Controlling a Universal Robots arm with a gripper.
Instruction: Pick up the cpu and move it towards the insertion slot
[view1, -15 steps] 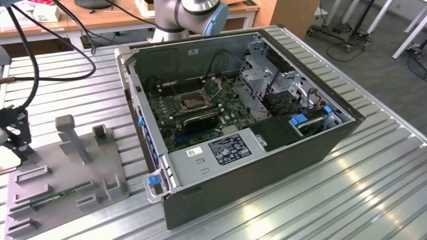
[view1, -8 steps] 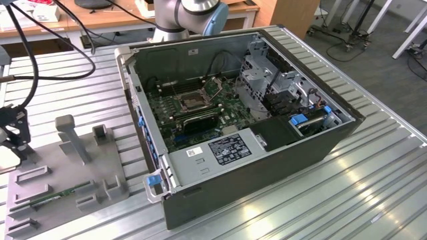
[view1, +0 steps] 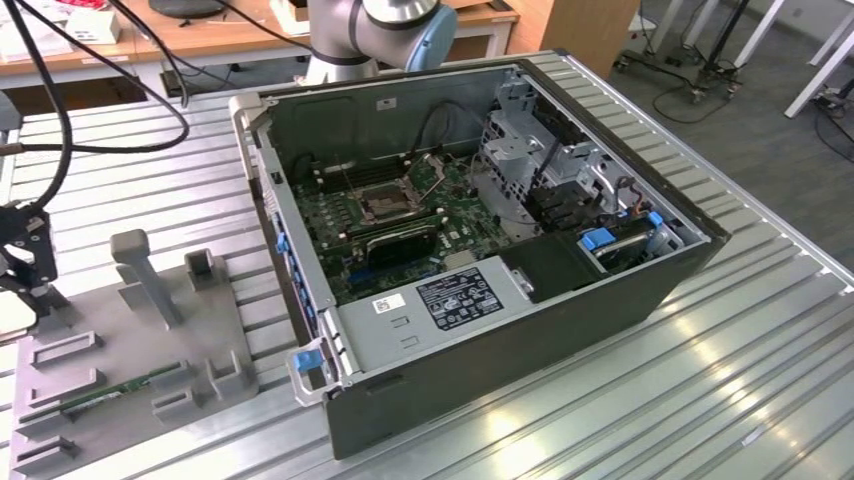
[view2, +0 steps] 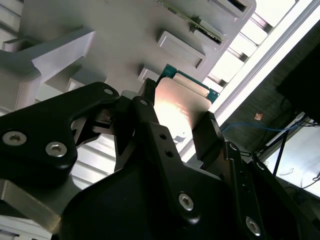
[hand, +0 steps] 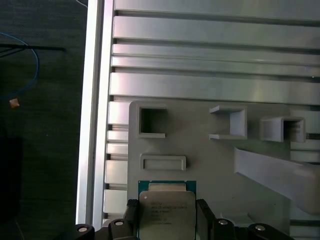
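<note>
Mid-pickup, the cpu (hand: 166, 214) is clamped by the claw (hand: 167, 206) at the grey tray (hand: 210, 165), not yet carried to the insertion slot (view1: 387, 203).

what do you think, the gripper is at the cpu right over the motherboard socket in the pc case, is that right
No. The gripper is at the cpu over the grey tray, as the first wrist view shows; the cpu socket lies apart, inside the pc case.
</note>
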